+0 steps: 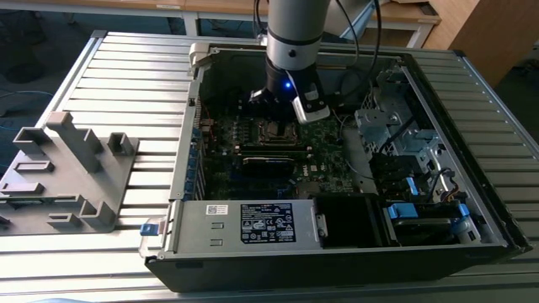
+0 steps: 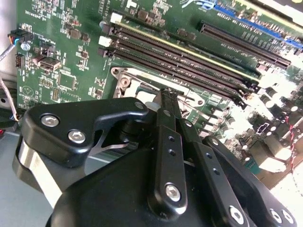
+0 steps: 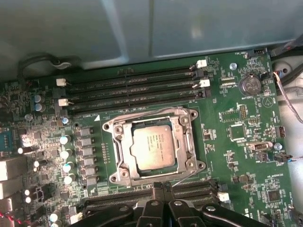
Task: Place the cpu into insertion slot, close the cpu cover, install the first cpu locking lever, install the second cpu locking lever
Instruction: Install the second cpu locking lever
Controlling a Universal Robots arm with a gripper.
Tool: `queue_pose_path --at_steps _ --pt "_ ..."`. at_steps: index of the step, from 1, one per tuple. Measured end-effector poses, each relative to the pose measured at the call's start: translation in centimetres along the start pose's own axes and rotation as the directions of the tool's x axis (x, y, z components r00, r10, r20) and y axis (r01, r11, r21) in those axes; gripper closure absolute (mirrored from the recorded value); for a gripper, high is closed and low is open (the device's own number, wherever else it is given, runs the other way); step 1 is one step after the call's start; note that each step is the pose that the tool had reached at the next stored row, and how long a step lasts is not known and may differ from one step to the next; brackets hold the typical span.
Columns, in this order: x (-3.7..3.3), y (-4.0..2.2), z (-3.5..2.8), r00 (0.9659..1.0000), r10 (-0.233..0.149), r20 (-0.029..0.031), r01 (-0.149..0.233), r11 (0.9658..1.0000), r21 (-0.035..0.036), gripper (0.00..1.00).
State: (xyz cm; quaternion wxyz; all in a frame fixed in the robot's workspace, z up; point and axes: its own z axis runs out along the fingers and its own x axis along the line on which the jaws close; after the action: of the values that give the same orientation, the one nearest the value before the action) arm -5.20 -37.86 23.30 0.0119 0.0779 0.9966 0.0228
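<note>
The cpu [image 3: 153, 147] is sitting in the socket on the green motherboard [image 3: 236, 137], the cpu cover [image 3: 154, 146] lying closed around it — memory slots [image 3: 132, 87] running just beside. The gripper [image 3: 162, 189] is hovering near the socket's edge, fingers pressed together, gripping nothing.

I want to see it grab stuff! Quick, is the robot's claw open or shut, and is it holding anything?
Gripper: shut, its black fingers pressed together, holding nothing, above the square silver-grey metal cpu.
</note>
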Motion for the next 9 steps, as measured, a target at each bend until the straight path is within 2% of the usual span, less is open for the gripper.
queue_pose_path --at_steps 4,9 --pt "0.02 -0.18 0.00 1.0000 -0.001 0.0000 0.001 1.0000 0.0000 0.89" --pt "0.71 -0.38 0.01 1.0000 -0.005 0.0034 0.005 1.0000 -0.0005 0.89"
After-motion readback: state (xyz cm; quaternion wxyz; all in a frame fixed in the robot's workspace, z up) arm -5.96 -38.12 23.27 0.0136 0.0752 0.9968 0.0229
